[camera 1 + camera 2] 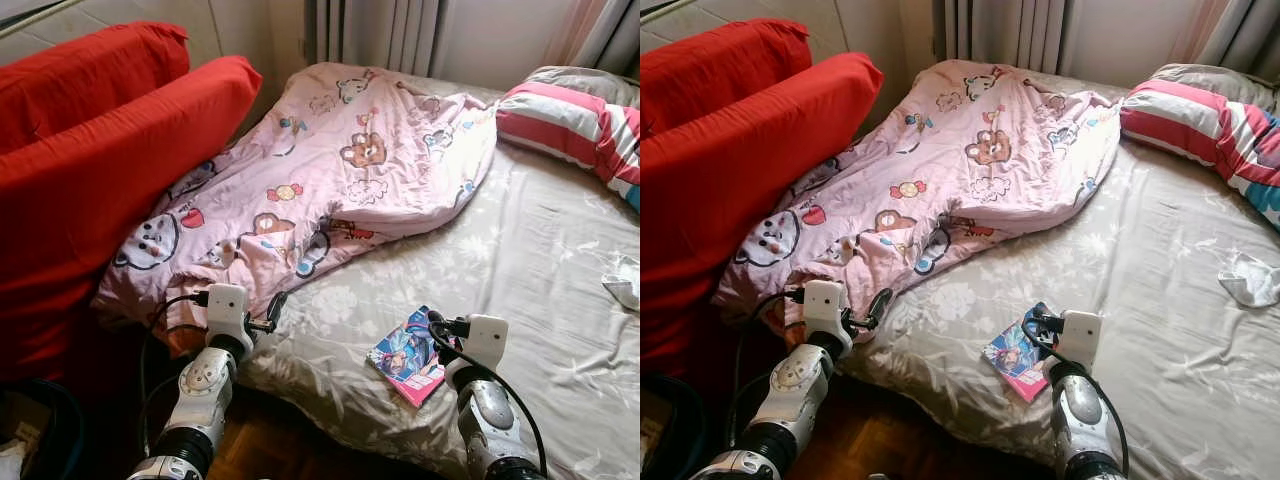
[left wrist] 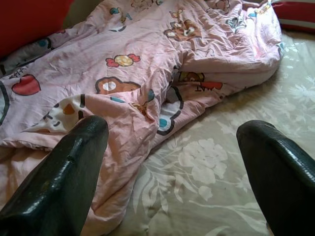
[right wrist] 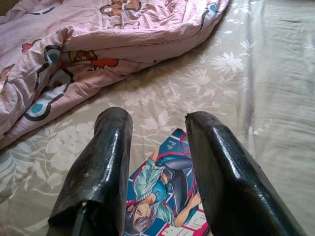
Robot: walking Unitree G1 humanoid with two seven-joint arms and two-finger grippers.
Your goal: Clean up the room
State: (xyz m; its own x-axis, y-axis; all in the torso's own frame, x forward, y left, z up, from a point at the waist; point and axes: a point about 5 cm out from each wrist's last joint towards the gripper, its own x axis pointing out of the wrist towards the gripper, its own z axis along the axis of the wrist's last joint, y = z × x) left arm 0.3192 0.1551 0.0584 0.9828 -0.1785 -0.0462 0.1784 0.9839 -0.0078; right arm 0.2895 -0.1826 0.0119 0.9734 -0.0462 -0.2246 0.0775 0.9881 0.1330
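Two grippers reach over the near edge of a bed (image 1: pixel 520 260) covered in a grey floral sheet. The left gripper (image 2: pixel 170 172) hangs at the near corner of a pink cartoon quilt (image 1: pixel 340 170), its fingers (image 2: pixel 64 182) spread wide, one over the quilt's hem and the other over bare sheet, grasping nothing. The right gripper (image 3: pixel 157 162) hovers well above a comic book (image 1: pixel 408 355) that lies flat on the sheet near the bed's edge; its fingers (image 3: pixel 103 167) stand a little apart with the cover showing between them, and they do not touch the book. The book's right edge is partly hidden behind the right wrist in the head views.

The quilt lies rumpled across the left half of the bed, its left edge tucked behind two red cushions (image 1: pixel 110 150) that lean against the bedside and are cut off by the frame. A striped pillow (image 1: pixel 570 125) sits at the far right, partly cut off. A crumpled white item (image 1: pixel 1250 280) lies on the sheet at the right edge, too small to identify. A dark bin (image 1: pixel 35 430) shows at the lower left, its contents hard to make out.
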